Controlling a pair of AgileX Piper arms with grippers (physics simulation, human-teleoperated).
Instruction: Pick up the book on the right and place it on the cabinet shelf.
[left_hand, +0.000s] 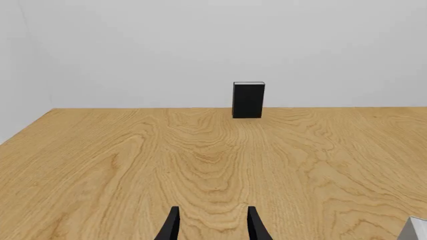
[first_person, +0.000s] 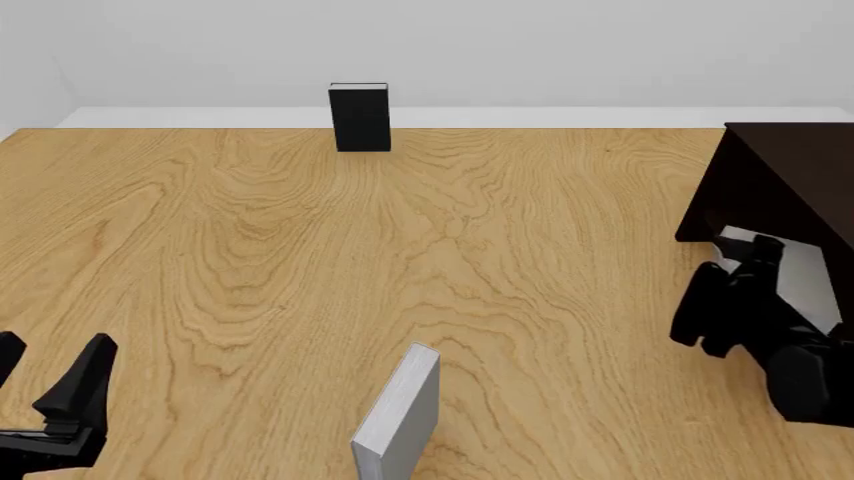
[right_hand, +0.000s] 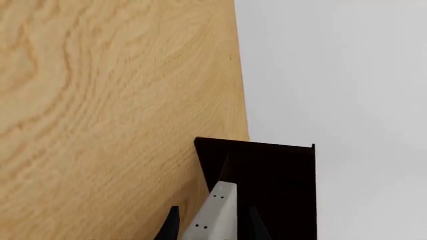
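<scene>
Grey book (first_person: 399, 415): upright, near edge, right of the left gripper (first_person: 51, 375), whose jaws stand apart.
Black book (first_person: 359, 117): upright, far ahead of it.
Right gripper (first_person: 731, 262): clamped on the light grey book (right_hand: 215, 212), at the dark cabinet (first_person: 787, 180) opening.

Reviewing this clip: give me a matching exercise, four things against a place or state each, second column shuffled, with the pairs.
Things:
1. black book
2. taller grey book
3. light grey book
4. left gripper

Places or states:
A. held between the right gripper's fingers at the cabinet
B. open, holding nothing
C. upright at the table's far edge
D. standing at the near middle

Pairs: 1-C, 2-D, 3-A, 4-B
</scene>
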